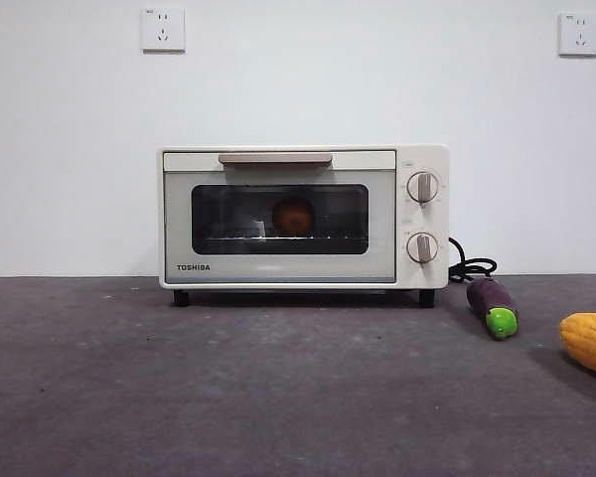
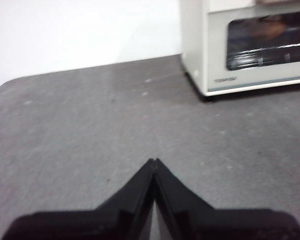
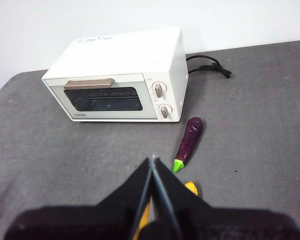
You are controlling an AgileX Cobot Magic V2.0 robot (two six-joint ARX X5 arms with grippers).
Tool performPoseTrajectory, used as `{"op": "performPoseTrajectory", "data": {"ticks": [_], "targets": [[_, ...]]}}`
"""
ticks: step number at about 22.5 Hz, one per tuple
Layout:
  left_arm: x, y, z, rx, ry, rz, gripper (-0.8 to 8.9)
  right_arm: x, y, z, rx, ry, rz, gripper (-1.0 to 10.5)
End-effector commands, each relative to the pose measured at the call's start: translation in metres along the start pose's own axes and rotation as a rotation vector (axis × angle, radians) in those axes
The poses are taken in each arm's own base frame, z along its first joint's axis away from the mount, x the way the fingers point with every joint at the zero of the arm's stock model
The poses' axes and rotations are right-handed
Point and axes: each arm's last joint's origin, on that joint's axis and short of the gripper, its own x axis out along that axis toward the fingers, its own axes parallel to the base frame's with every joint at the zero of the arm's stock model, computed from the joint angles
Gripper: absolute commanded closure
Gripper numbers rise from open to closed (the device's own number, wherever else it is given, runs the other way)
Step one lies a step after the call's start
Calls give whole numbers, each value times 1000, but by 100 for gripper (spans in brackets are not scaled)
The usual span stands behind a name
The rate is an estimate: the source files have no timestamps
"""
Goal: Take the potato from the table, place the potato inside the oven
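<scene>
The cream-white oven (image 1: 303, 217) stands at the back of the dark grey table (image 1: 228, 388) with its glass door closed. Through the glass the round orange-brown potato (image 1: 293, 216) sits inside on the rack. My left gripper (image 2: 154, 161) is shut with nothing in it, low over bare table to the left of the oven (image 2: 245, 45). My right gripper (image 3: 153, 159) is also shut and empty, raised above the table in front of the oven (image 3: 120, 75). Neither arm shows in the front view.
A purple eggplant (image 1: 492, 305) with a green end lies to the right of the oven, also in the right wrist view (image 3: 188, 142). A yellow corn cob (image 1: 591, 341) lies at the right edge. The oven's black cord (image 1: 470, 266) coils behind the eggplant.
</scene>
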Motion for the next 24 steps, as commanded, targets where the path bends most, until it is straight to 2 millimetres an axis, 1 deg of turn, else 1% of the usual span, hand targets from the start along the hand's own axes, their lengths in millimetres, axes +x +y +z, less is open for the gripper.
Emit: {"op": "performPoseTrajectory", "data": {"ticks": [1,10,15,24], "targets": [[0,0,-4,-9,11,28,816,0,-1,-2,-5,12,-11,946],[0,0,-7,-8,10,28,816,0,-1,-2,-5,12,-11,945],[5,-2,-22,-15,48,24,816,0,-1,-2,-5,12,-11,946],[7,-2,-22,-98,2,98,816,0,-1,-2,-5,12,-11,946]]}}
